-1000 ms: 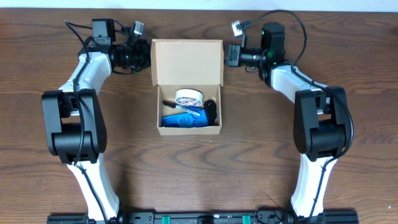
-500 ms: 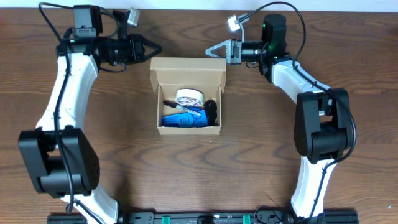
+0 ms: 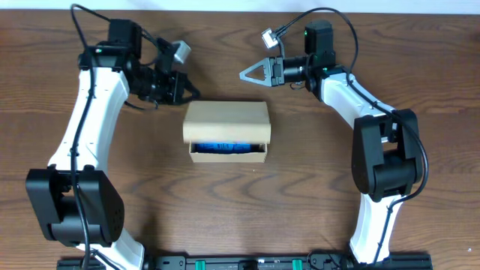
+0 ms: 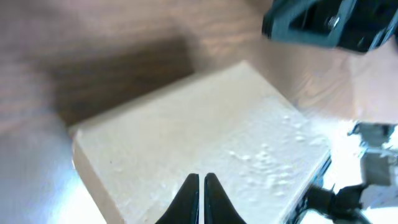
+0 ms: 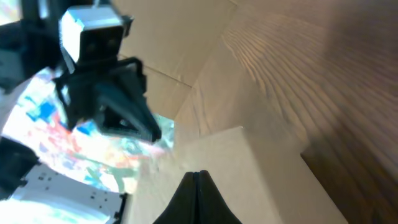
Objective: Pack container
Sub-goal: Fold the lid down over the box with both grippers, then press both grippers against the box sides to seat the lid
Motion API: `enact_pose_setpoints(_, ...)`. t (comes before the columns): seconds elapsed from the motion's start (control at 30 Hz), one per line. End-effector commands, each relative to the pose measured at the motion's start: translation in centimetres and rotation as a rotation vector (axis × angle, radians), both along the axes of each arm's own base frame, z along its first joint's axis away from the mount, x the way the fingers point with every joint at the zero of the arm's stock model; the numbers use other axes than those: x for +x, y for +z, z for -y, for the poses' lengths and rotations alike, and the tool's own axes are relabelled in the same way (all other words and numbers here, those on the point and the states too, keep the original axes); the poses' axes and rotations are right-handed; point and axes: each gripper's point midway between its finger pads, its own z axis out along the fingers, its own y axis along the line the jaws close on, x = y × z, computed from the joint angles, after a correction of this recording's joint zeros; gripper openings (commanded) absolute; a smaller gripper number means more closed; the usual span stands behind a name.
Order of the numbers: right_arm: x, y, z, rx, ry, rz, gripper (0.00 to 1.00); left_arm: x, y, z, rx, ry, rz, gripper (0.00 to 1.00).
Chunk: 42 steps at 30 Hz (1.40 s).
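Whereas the lid [image 3: 225, 120] stood upright half a second ago with the inside on show, it now lies folded forward over the box [image 3: 225, 157]. Only a front slit is left, where a blue item [image 3: 223, 147] shows. The box sits mid-table [image 3: 315, 187], between the arms. The left gripper [image 3: 180, 88] hangs just behind the back left corner, fingers pressed together on nothing. The right gripper [image 3: 247, 73] is behind the back right corner, clear of the box, fingers likewise closed and empty. Packing looks done; the lid seems not fully seated and probably needs pressing down.
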Motion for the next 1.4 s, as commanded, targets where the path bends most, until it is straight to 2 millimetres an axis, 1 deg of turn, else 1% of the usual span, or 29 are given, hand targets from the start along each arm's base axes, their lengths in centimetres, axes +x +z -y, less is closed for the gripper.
enact_pose_setpoints(0.0,1.0,0.8,-0.3,-0.042,-0.056,0.077,0.01,-0.5,0.2,-1.0,0.101,-0.032,0.049,0.06)
enact_pose_setpoints(0.07,2.0,0.5,0.0,-0.087,-0.122,0.093,0.02,-0.8,0.3,-1.1,0.109,-0.034,0.045,0.06)
enact_pose_setpoints(0.13,3.1,0.9,0.3,-0.129,-0.190,0.134,0.02,-0.7,0.7,-1.2,0.115,-0.030,0.062,0.06)
enact_pose_setpoints(0.2,3.4,2.2,0.7,-0.154,-0.228,0.194,0.02,-0.8,1.4,-1.5,0.132,-0.024,0.091,0.06)
enact_pose_setpoints(0.3,3.0,3.9,1.7,-0.243,-0.285,0.262,0.02,-1.1,2.5,-2.1,0.179,-0.011,0.134,0.06)
enact_pose_setpoints(0.37,2.2,4.7,2.4,-0.322,-0.314,0.294,0.02,-1.6,3.4,-2.4,0.200,-0.006,0.161,0.06)
enact_pose_setpoints(0.5,-0.8,6.1,4.1,-0.530,-0.361,0.355,0.02,-3.0,4.5,-2.8,0.233,-0.036,0.192,0.06)
enact_pose_setpoints(0.6,-3.3,7.0,4.7,-0.639,-0.370,0.368,0.02,-4.2,4.2,-2.9,0.241,-0.067,0.163,0.06)
enact_pose_setpoints(0.67,-4.9,7.2,4.9,-0.691,-0.362,0.357,0.02,-4.9,3.7,-2.9,0.243,-0.084,0.135,0.06)
enact_pose_setpoints(0.77,-7.2,6.1,4.4,-0.745,-0.296,0.333,0.02,-5.4,2.6,-2.9,0.241,-0.089,0.104,0.06)
enact_pose_setpoints(0.9,-9.3,3.7,3.5,-0.781,-0.221,0.279,0.02,-5.9,0.5,-2.9,0.242,-0.095,0.071,0.06)
enact_pose_setpoints(1.0,-10.3,1.8,3.1,-0.793,-0.189,0.260,0.01,-6.1,-1.4,-2.8,0.231,-0.088,0.048,0.06)
enact_pose_setpoints(1.1,-11.4,0.0,2.8,-0.810,-0.155,0.236,0.01,-6.5,-2.7,-2.5,0.210,-0.081,0.025,0.06)
enact_pose_setpoints(1.17,-12.1,-1.0,2.6,-0.819,-0.134,0.222,0.02,-6.6,-3.5,-2.5,0.208,-0.073,0.011,0.06)
enact_pose_setpoints(1.37,-13.4,-3.7,2.3,-0.832,-0.102,0.206,0.02,-7.3,-5.9,-2.5,0.204,-0.047,-0.028,0.06)
